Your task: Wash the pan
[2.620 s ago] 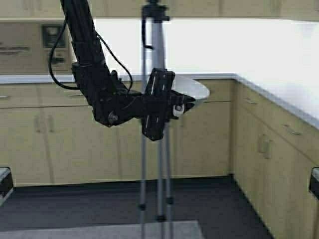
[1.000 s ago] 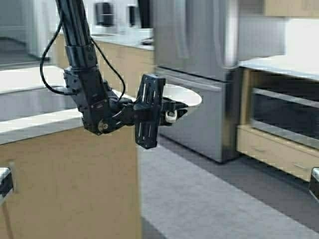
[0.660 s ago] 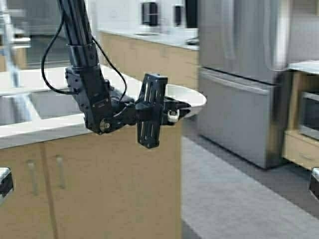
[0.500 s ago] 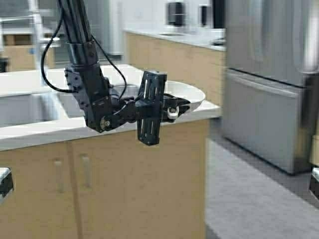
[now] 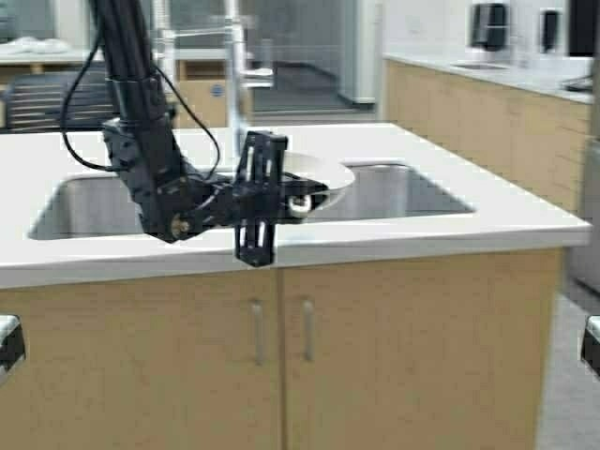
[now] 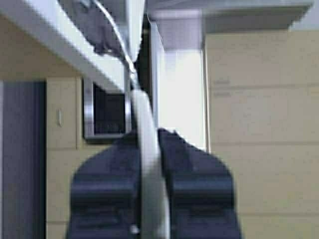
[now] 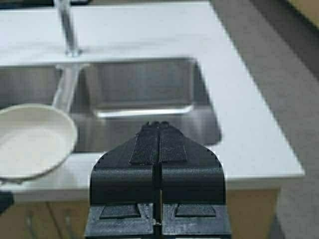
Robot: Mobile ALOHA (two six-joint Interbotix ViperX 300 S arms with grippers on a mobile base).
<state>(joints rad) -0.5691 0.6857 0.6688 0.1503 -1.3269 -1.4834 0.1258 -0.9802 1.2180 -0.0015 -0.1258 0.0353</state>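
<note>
One pincer, left [image 5: 302, 199], clamps pan [image 5: 319, 174] above sink [image 5: 403, 192]

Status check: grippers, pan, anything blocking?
Left gripper shut on small cream round pan, held above steel sink. Right gripper shut, empty. Tall faucet behind pan.

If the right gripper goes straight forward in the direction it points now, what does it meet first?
Probably nothing close by: the shut right gripper points over the white counter's front edge and out over the right basin, nearly level. The pan lies off to one side. Depth is unclear.
</note>
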